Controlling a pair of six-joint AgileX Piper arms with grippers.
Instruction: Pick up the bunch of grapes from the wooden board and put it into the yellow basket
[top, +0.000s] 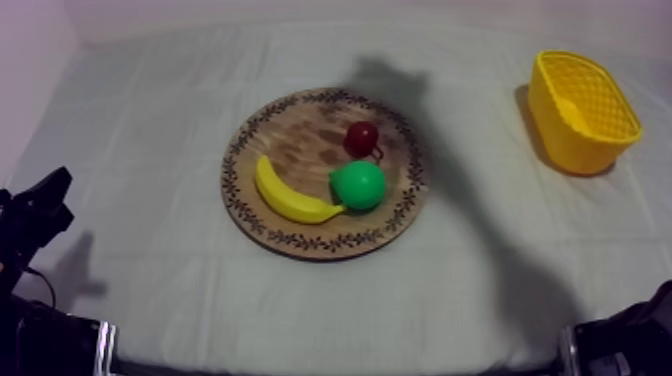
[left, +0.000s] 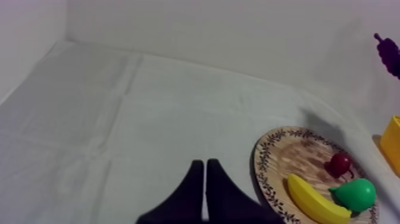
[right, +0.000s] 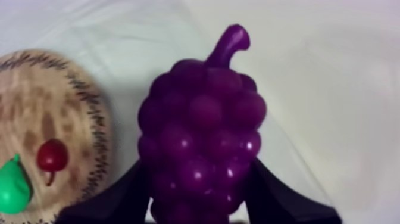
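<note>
The right claw (right: 198, 179) is gripping the bunch of grapes (right: 202, 137). Its two black fingers (right: 119, 199) are standing moderately apart, one pressing each flank of the lower half of the bunch. The purple fruit is filling the gap between them, and its curved stem is pointing away from the claw. The bunch is hanging in the air, off the round wooden board (top: 300, 150). In the right wrist view it is showing over the grey-white cloth (top: 150, 130) of the bench, just beside the board's patterned rim. From the left wrist view the grapes are appearing high up, on the side of the board where the yellow basket (top: 560, 135) is standing. The basket is sitting at the far right of the bench, well apart from the board, and the grapes are not yet in it.

The left claw (left: 205, 164) is resting low over bare cloth well to the left of the board. Its fingers are lying pressed together as a narrow wedge, holding nothing and touching nothing.

On the board, the banana (top: 290, 198) is lying with one end touching the green pear (top: 360, 185). The small red fruit (top: 361, 138) is sitting just beyond the pear.
</note>
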